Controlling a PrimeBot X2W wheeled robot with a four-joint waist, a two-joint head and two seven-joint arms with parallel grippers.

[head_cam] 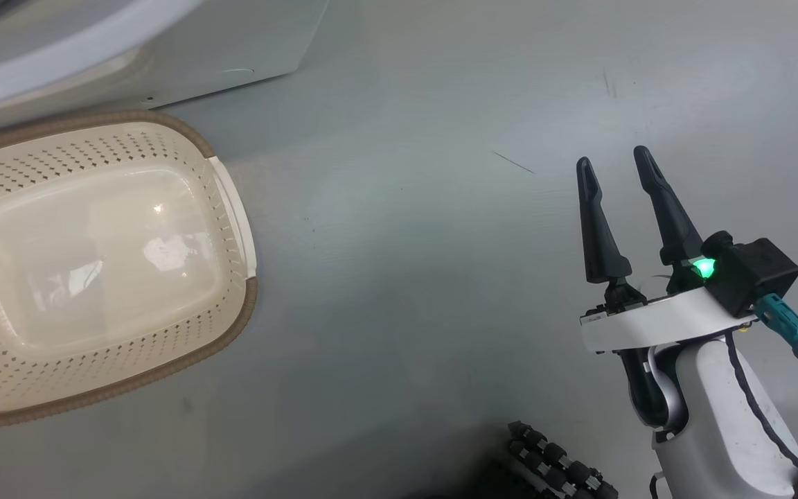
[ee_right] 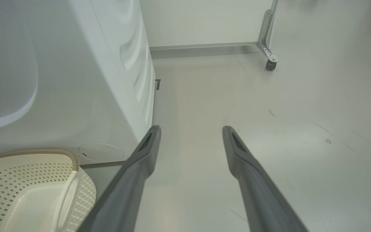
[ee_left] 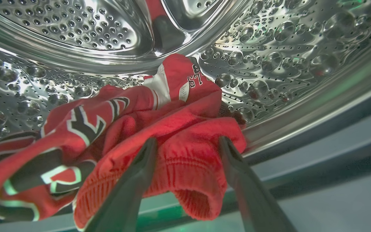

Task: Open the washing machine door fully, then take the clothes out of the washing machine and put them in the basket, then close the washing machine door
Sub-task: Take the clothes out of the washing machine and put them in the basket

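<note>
Reaching into the shiny perforated steel drum [ee_left: 76, 25], the left gripper [ee_left: 187, 141] is straddling a fold of the crumpled red clothes [ee_left: 179, 129], fingers [ee_left: 140, 174] apart; closing firmly on thick cloth is looking wise. The right gripper [head_cam: 614, 158] is hanging parted near the cream perforated plastic basket [head_cam: 129, 116].

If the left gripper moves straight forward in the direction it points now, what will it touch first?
Most likely the red clothes: a bunched fold seems to lie right between the fingers of the open left gripper, inside the steel drum. The drum wall comes only behind them; how far is unclear.
</note>
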